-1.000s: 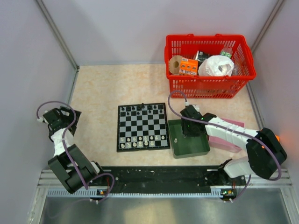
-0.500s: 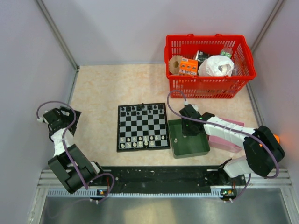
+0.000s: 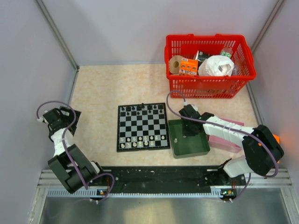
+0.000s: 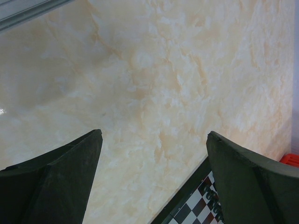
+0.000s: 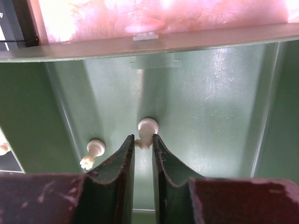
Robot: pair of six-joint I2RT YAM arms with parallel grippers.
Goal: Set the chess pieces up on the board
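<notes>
The board (image 3: pixel 143 127) lies mid-table with black pieces on its far rows and whitish pieces on its near rows. My right gripper (image 3: pixel 188 130) is down in the dark green tray (image 3: pixel 191 150). In the right wrist view the right gripper (image 5: pixel 143 139) has its jaws nearly together, closed on a whitish chess piece (image 5: pixel 147 128) at their tips. A second whitish piece (image 5: pixel 93 151) lies on the tray floor (image 5: pixel 219 107) to its left. My left gripper (image 3: pixel 71 116) is open and empty at the far left. In its own view it (image 4: pixel 154 135) hangs over bare table, with the board's corner (image 4: pixel 196 210) at the lower right.
A red basket (image 3: pixel 210 88) with packages stands at the back right. A pink box (image 3: pixel 231 140) lies right of the tray, partly under my right arm, and shows beyond the tray wall (image 5: pixel 163 14). Walls close in the table on the left, back and right.
My right gripper has shifted slightly left and away inside the tray. The left arm has not moved.
</notes>
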